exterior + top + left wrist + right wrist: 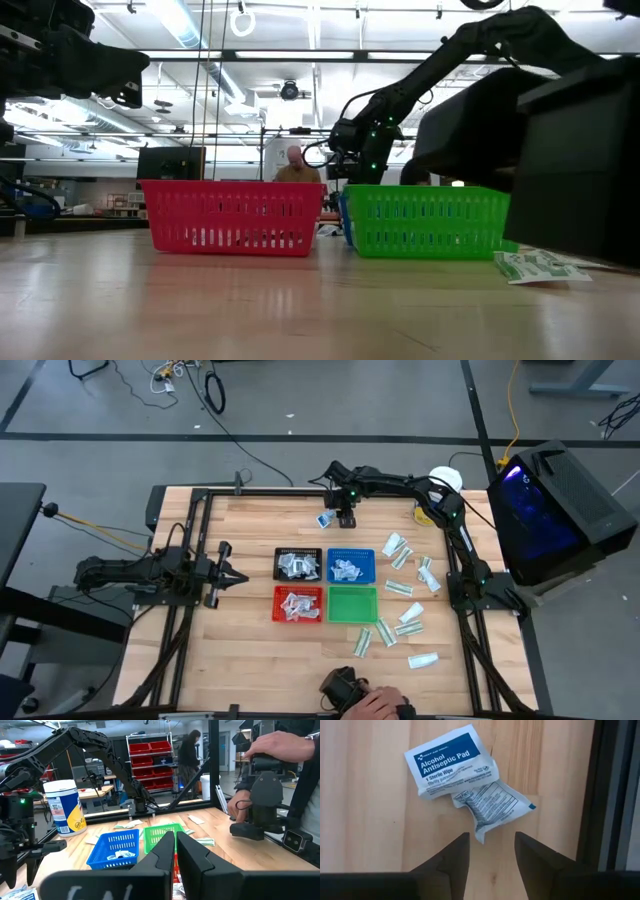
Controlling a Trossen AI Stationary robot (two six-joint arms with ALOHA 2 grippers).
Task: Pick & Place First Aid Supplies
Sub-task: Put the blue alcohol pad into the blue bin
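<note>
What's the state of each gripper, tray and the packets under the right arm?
Right gripper: open, above two antiseptic pad packets, not touching.
Left gripper: shut, empty, at table's left.
Green tray: empty.
Black tray, blue tray, red tray: each holding packets.

From overhead we look straight down on the whole table. At table-top height we face level across it — the red tray and green tray close, the room behind. The left wrist camera looks across the table toward the room. The right wrist camera points down, close on a packet — probably the one upper centre overhead.
</note>
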